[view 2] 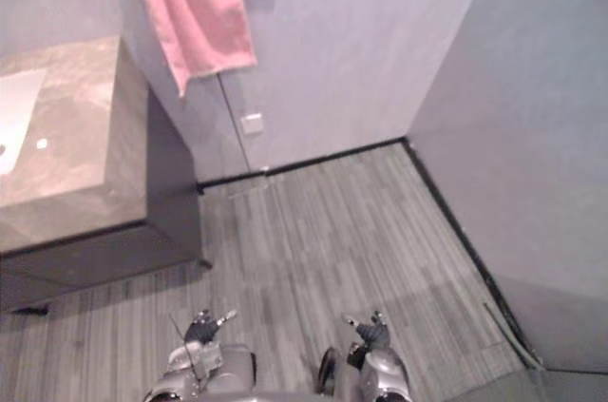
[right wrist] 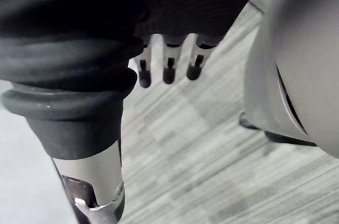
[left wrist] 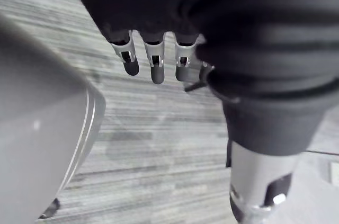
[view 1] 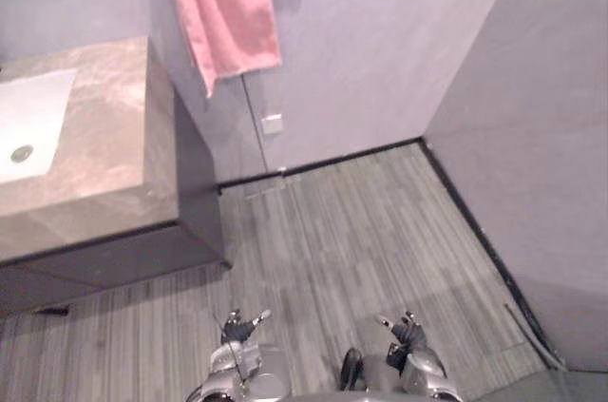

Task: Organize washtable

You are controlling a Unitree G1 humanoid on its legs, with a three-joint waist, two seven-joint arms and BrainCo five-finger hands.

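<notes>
The right hand (right wrist: 167, 54) is seen from just behind its dark ribbed cover (right wrist: 79, 17), hung above the floor (right wrist: 185, 150). Its fingers (right wrist: 168, 70) are held straight and relaxed in a row, dark tips turned toward the planks, and nothing is gripped between them. The thumb (right wrist: 92, 173) is set apart from that row, silver with a dark end, open and holding nothing. The floor is laid in grey wood-look strips, streaked light and dark, and is kept well apart from the fingertips.
</notes>
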